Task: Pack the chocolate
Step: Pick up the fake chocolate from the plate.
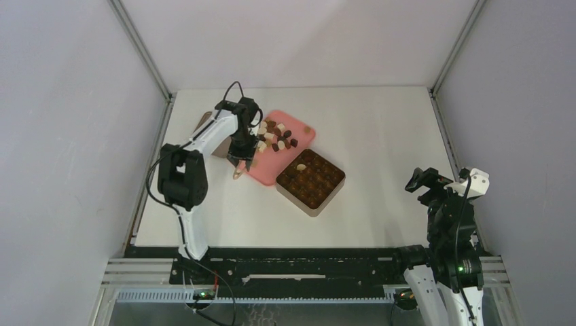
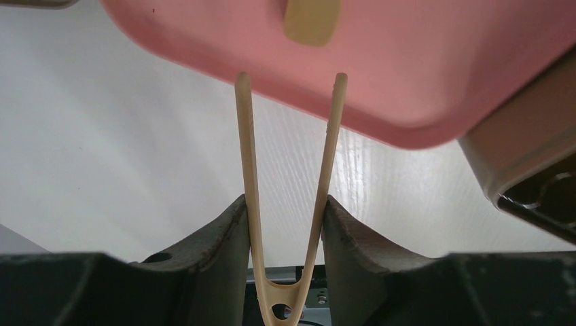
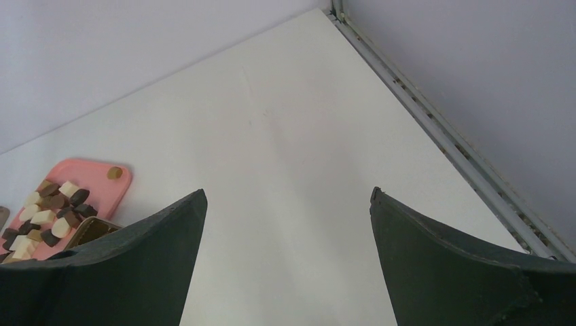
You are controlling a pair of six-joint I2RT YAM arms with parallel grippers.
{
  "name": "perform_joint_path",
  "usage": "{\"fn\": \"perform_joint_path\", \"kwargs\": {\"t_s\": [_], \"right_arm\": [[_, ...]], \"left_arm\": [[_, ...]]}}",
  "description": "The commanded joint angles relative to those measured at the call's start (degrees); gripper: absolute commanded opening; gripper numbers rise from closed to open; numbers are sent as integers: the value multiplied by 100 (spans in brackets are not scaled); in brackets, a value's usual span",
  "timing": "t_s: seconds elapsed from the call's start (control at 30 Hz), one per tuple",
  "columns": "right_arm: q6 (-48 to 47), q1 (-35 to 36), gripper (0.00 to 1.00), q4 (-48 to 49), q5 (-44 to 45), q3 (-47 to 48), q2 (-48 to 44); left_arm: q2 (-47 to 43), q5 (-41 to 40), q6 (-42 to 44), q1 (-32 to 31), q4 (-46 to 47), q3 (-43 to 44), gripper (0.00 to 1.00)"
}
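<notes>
The chocolate point(image 1: 275, 136) lies as a heap of several dark, brown and cream pieces on a pink tray point(image 1: 302, 139). One cream piece point(image 1: 299, 167) sits in a cell near the far-left side of the square tin point(image 1: 311, 179). My left gripper point(image 1: 239, 155) hangs at the tray's near-left edge, shut on thin wooden tongs point(image 2: 248, 149). The tongs' tips are spread and reach the tray's rim point(image 2: 407, 75), just short of a cream piece point(image 2: 311, 20). My right gripper point(image 3: 289, 197) is open with nothing in it, far off at the right point(image 1: 416, 182).
The tin's corner point(image 2: 523, 163) shows close on the right in the left wrist view. A tan flat piece point(image 1: 205, 125) lies behind the left arm, partly hidden. One small brown piece point(image 1: 307, 129) sits alone at the tray's far corner. Metal rails edge the table.
</notes>
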Motion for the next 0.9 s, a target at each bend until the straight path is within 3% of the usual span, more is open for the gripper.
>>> {"fn": "perform_joint_path", "kwargs": {"t_s": [0.0, 0.47, 0.87], "right_arm": [[-90, 37, 98, 183, 2, -20, -50], [-91, 52, 98, 179, 3, -28, -28], [-134, 55, 98, 251, -13, -64, -51]], "left_arm": [[357, -99, -21, 86, -38, 407, 45], [1279, -182, -80, 272, -182, 1229, 47], [1497, -46, -78, 288, -150, 1083, 44]]}}
